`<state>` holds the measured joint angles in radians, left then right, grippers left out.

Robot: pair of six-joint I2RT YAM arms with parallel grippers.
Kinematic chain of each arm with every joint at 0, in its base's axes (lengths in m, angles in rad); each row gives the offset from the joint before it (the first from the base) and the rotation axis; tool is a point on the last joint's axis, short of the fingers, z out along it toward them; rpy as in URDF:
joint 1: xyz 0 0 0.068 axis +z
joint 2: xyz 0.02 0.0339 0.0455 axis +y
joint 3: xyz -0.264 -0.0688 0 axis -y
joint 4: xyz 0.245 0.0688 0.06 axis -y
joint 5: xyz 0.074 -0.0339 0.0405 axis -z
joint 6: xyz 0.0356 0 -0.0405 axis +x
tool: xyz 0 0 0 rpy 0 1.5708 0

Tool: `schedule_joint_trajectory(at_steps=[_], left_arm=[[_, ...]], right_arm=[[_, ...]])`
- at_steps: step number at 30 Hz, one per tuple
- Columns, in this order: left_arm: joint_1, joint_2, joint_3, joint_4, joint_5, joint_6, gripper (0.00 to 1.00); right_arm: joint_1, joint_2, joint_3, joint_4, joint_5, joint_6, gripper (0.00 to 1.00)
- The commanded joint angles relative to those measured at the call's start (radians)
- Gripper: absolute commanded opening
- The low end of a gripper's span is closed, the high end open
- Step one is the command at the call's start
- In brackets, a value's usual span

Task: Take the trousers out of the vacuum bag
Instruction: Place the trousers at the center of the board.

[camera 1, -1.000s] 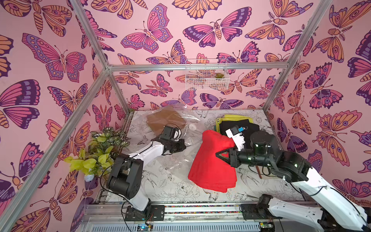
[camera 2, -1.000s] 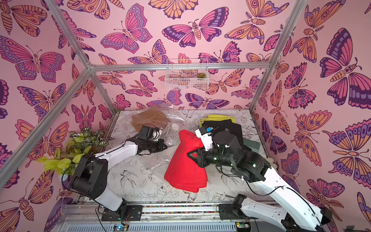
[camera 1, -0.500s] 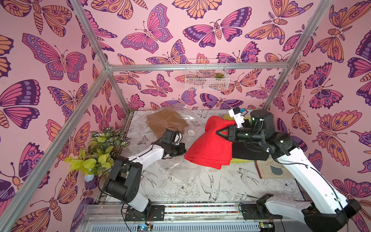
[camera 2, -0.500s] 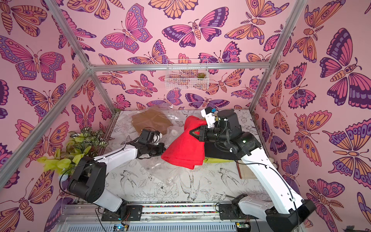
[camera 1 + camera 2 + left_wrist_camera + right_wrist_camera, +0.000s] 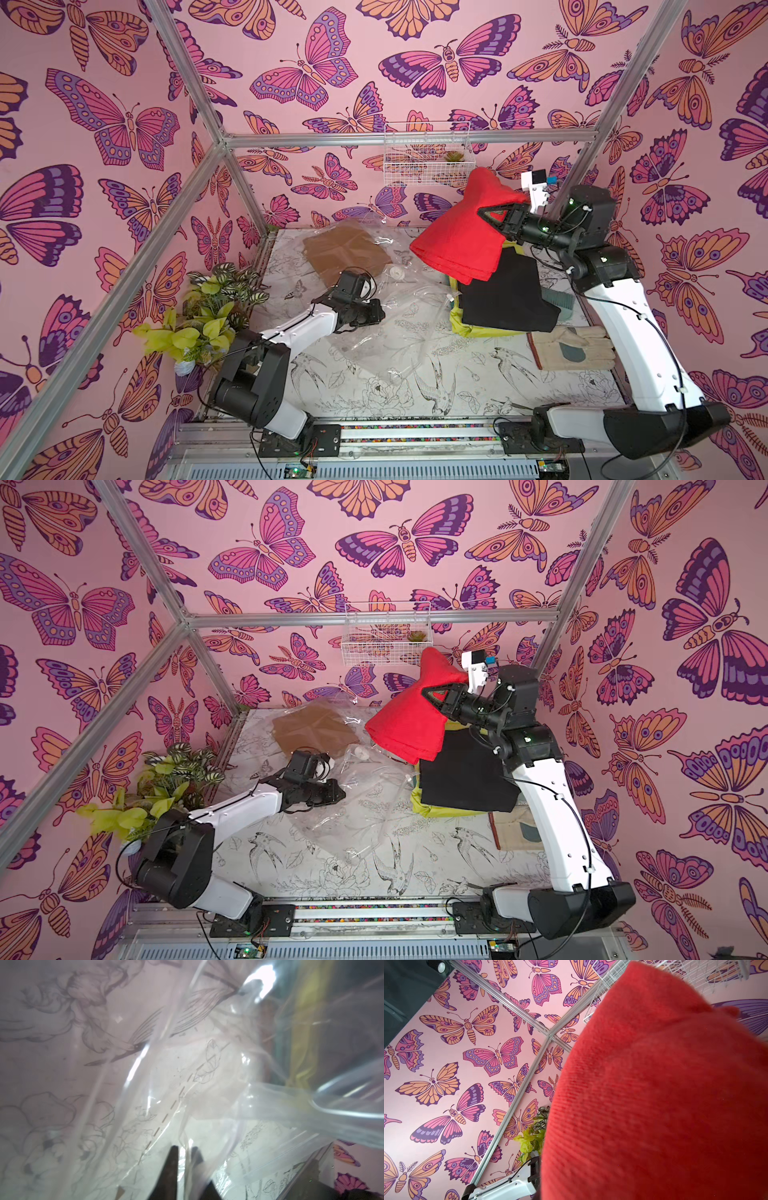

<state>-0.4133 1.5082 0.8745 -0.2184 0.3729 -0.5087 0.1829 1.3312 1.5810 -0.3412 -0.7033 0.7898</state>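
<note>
- Stretches the left arm (image 5: 299, 328) low and forward from its base, white forearm slanting just above the counter (image 5: 478, 374).
- Sets the left wrist (image 5: 353, 309) close over the counter, aimed toward the middle.
- Shows the left jaws parted by a narrow gap in the wrist view, dark fingertips (image 5: 173, 1167) side by side and near each other.
- Stands the right arm (image 5: 623, 324) steeply up from its base, elbow bent out to the right near the front edge.
- Points the right wrist (image 5: 544, 230) roughly level toward the left arm's side, well above the counter.
- Clamps the right jaws on the red trousers (image 5: 457, 245), tips mostly buried in cloth.
- Holds both arms well apart, not touching.
</note>
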Motion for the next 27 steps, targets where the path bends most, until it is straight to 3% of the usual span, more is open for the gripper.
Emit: schedule_joint_trajectory(at_steps=[1,5,8,10,17,27], left_arm=[[-0.004,-0.069,0.011,-0.034,0.023,0.012,0.42],[-0.025,-0.150,0.054,-0.085,0.033,0.024,0.81],[-0.055,-0.223,0.086,-0.131,0.007,0.045,0.95],[-0.074,-0.289,0.108,-0.167,-0.016,0.061,0.99],[-0.203,-0.368,0.251,-0.321,-0.179,0.162,1.00],[-0.379,-0.186,0.459,-0.354,-0.446,0.263,1.00]], right_arm=[[-0.002,-0.005,-0.017,0.116,0.040,0.036,0.00],[-0.002,-0.003,-0.082,0.117,0.177,0.082,0.00],[0.000,0.003,-0.111,0.092,0.253,0.107,0.00],[0.001,0.007,-0.122,0.068,0.294,0.116,0.00],[0.029,0.012,-0.124,-0.050,0.452,0.134,0.00],[0.150,0.060,-0.082,-0.116,0.630,0.175,0.00]])
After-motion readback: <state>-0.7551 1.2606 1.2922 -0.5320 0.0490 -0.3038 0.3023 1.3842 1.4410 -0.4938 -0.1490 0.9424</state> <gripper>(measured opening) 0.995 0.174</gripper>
